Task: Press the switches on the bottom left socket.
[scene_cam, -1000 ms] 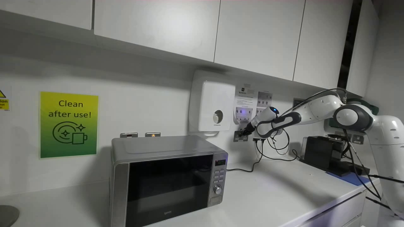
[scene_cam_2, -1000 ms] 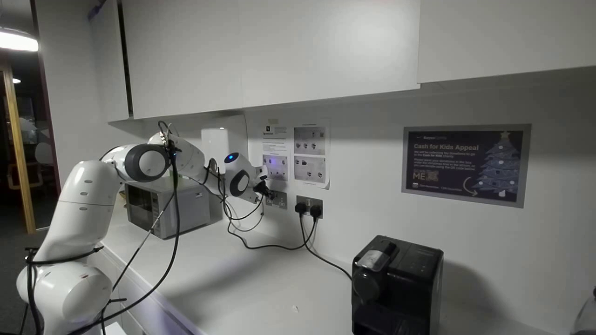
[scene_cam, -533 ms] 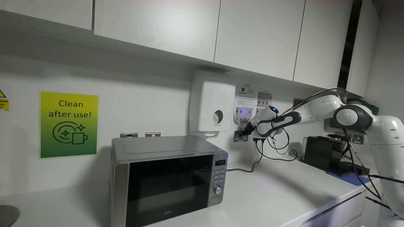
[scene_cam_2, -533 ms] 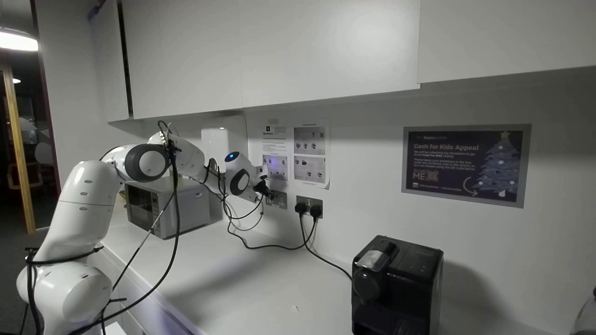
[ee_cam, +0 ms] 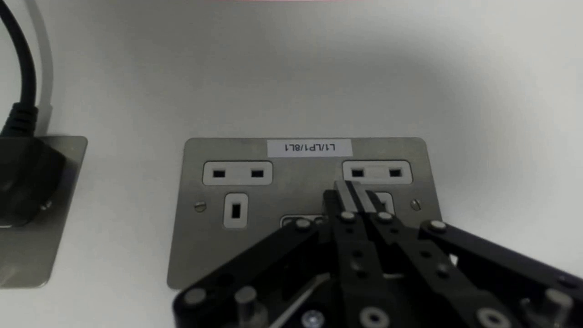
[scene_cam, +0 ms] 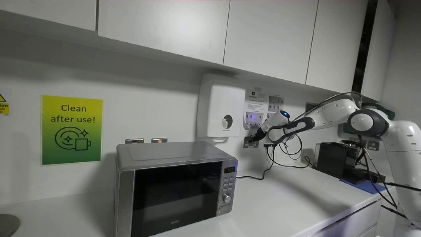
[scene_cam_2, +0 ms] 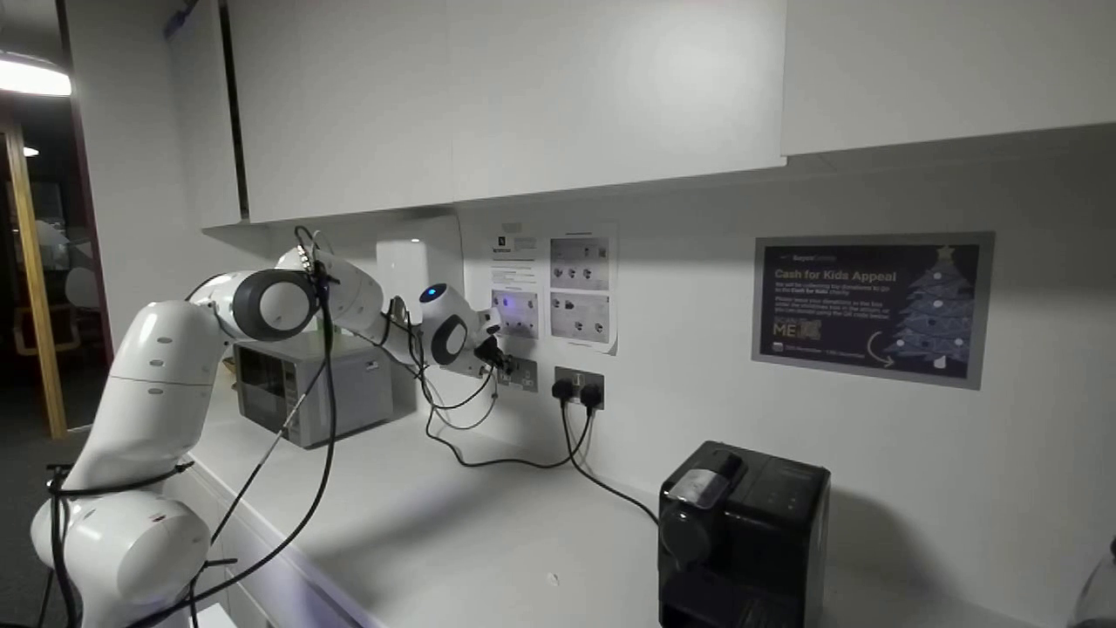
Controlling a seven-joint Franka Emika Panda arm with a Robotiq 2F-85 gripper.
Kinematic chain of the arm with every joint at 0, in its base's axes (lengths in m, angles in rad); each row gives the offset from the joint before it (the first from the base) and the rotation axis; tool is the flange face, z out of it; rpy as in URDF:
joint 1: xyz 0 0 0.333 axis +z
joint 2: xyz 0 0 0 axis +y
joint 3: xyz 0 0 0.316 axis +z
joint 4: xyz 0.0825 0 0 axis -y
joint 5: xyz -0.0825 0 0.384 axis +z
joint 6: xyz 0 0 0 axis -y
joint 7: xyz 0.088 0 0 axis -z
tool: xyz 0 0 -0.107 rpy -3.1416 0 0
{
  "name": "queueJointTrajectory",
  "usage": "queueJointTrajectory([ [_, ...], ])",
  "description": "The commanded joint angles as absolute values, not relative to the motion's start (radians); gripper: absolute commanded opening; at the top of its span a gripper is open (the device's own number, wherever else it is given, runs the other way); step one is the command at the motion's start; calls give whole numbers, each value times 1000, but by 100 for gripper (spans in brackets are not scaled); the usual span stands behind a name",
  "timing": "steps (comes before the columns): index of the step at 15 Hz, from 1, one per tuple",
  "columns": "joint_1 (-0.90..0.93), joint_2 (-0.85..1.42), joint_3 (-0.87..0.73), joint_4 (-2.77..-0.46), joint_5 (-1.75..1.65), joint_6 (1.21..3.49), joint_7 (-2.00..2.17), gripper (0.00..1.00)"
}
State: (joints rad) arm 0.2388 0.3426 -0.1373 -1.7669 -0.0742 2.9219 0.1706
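A white robot arm [scene_cam: 340,112] holds its black hand [ee_cam: 350,194] in front of the bottom left socket [ee_cam: 305,182], a metal double plate on the wall [ee_cam: 273,82] over a white kitchen worktop [scene_cam: 273,197]; the two fingers [ee_cam: 345,197] stand together, tip against tip. Whether they touch the socket cannot be told. In the wrist view, one white outlet [ee_cam: 237,173] of the socket shows whole and a second lies partly behind the hand; the switches [ee_cam: 288,219] at the socket's middle are mostly hidden, so how they are set cannot be read.

Just right of the socket, a matching plate [scene_cam_2: 571,373] holds two black plugs [scene_cam_2: 562,391], their cables [ee_cam: 27,68] hanging down. In an exterior view, a microwave [scene_cam: 177,191] stands left of the socket and lower, door closed, its dark window hiding whatever the inside holds. A white dispenser [scene_cam: 221,105] hangs up and left of the socket; a pale shape shows in its round window. Wall cupboards [scene_cam: 269,39] run above the socket, their contents out of sight behind flat doors. Well to the socket's right, a black coffee machine [scene_cam_2: 745,534] stands on the worktop; farther right, a clear vessel [scene_cam_2: 1100,593] is cut off by the edge of the view, its contents too little seen to tell.
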Motion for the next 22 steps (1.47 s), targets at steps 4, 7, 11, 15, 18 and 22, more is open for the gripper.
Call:
queueJointTrajectory([
  [4, 190, 252, -87, -1809, -169, 2894, 34, 0],
  [7, 174, 233, -76, -1812, -203, 2893, -4, 0],
  [11, 211, 222, -131, -1813, -258, 2844, -24, 0],
  [15, 217, 228, -145, -1812, -317, 2794, -18, 0],
  [18, 177, 236, -88, -1803, -291, 2804, 5, 0],
  [22, 200, 265, -108, -1784, -288, 2819, 2, 1],
])
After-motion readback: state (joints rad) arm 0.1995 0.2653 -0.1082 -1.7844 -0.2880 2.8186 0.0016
